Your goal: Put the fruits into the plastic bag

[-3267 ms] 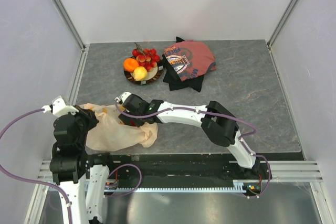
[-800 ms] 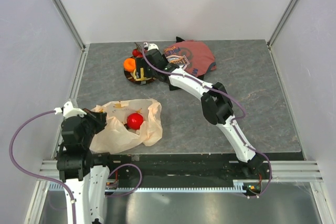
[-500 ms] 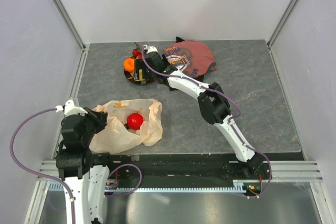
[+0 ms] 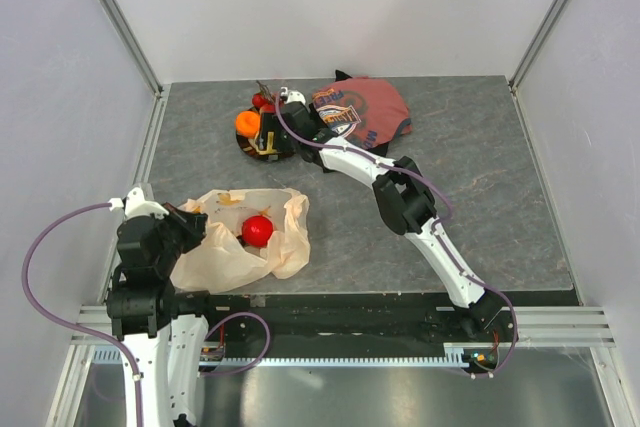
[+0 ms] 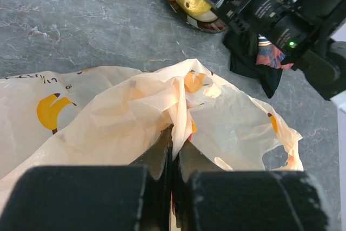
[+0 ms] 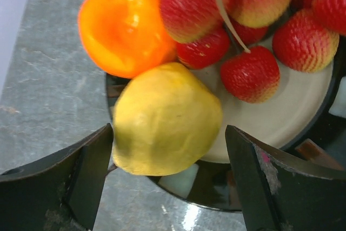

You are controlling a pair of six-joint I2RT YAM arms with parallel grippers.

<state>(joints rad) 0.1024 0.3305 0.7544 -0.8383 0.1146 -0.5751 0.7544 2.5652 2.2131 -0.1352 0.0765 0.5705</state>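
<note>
apple (image 4: 257, 230) is in the plastic bag (image 4: 230, 252) now, sitting in the open mouth at roughly 7 o'clock on the table. a few seconds ago the right arm was over the bag; since then it has swung out to the plate (image 6: 286, 114) at about 11 o'clock, just beside the printed cloth (image 4: 360, 112) at 12. so one fruit is done and i'm into pick number two. right gripper (image 6: 168, 133) is released, jaws wide and straddling the pear (image 6: 165, 120), one finger on each flank, not touching it as far as i can see. orange (image 6: 121, 25) sits against the pear at 11 o'clock, and the red berries (image 6: 251, 74) are at 1 to 2 o'clock, close by. my read is that the next close should take the pear alone, but the orange side looks tight. left gripper (image 5: 173, 152) stays clenched on a fold of the bag rim, holding the mouth up, no change there. no grapes that i can make out.
</note>
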